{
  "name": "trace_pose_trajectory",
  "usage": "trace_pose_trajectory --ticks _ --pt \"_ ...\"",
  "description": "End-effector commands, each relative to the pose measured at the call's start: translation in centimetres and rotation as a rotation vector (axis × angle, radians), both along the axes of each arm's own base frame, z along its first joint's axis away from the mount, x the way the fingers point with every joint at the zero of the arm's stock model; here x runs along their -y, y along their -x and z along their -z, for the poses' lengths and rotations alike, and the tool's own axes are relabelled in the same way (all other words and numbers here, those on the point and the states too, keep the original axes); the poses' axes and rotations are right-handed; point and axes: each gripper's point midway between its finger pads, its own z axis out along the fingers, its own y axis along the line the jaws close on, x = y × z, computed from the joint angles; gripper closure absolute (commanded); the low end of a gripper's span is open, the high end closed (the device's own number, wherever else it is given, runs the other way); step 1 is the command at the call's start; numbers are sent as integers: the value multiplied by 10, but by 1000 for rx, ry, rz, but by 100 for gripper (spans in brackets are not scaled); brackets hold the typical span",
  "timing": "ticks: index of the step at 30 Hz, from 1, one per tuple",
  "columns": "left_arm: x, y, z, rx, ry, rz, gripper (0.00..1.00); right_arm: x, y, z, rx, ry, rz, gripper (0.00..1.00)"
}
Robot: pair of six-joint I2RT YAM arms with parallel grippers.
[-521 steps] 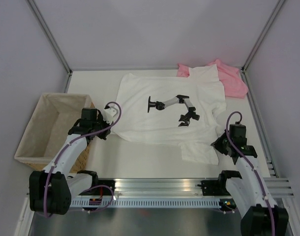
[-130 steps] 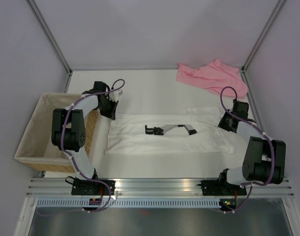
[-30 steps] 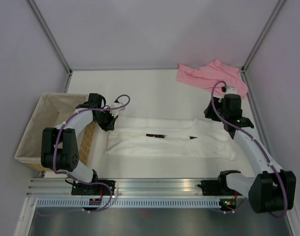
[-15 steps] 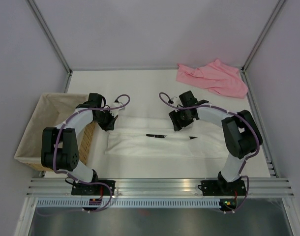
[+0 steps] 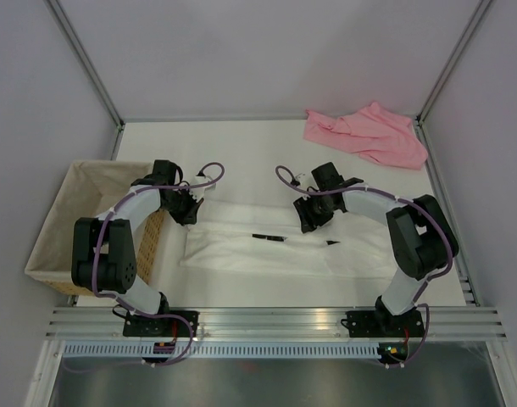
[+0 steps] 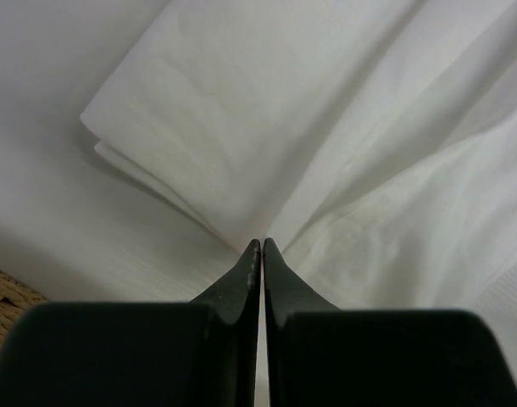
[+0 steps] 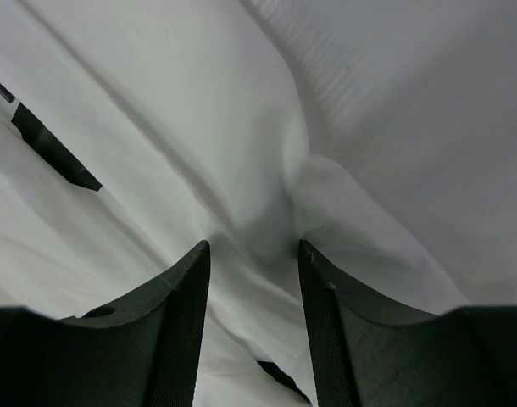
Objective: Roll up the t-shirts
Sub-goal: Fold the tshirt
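Observation:
The white t-shirt [image 5: 267,254] lies folded into a long band across the table, with bits of black print [image 5: 269,237] showing. My left gripper [image 5: 189,214] is at the band's far left corner. In the left wrist view it [image 6: 260,246] is shut on the white cloth [image 6: 241,110], and creases fan out from its tips. My right gripper [image 5: 308,220] is at the far edge near the band's middle. Its jaws [image 7: 248,250] stand apart with a hump of white cloth [image 7: 157,102] between them. The pink t-shirt [image 5: 364,134] lies crumpled at the back right.
A cloth-lined wicker basket [image 5: 68,220] stands left of the table beside my left arm, its weave [image 6: 2,292] showing in the left wrist view. Metal frame posts rise at the back corners. A rail [image 5: 267,326] runs along the near edge.
My right arm swung left from the shirt's right end to its far edge near the middle and came down onto the cloth. The jaws have opened partway. My left gripper has stayed put.

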Motion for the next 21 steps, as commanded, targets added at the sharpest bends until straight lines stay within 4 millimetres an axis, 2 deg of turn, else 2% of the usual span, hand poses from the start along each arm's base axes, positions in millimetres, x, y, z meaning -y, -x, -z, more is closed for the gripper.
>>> trace_pose_trajectory --ticks 1,5,12,15,16,19,21 --pt "1 -15 -14 53 13 -9 94 -1 6 -12 10 -25 8 48" --pt "1 -14 -14 54 14 -7 94 2 7 -17 33 -19 22 50" --pt "0 -13 -16 57 11 -8 94 16 17 -5 10 41 66 50" --pt "0 -13 -16 58 11 -7 95 20 16 -4 18 55 91 59" --pt "0 -13 -16 58 10 -6 95 22 14 -4 25 64 104 68" --pt "1 -13 -19 67 14 -5 96 21 11 -10 39 61 113 82" --pt "1 -13 -22 75 15 -7 96 20 9 -17 56 51 125 87"
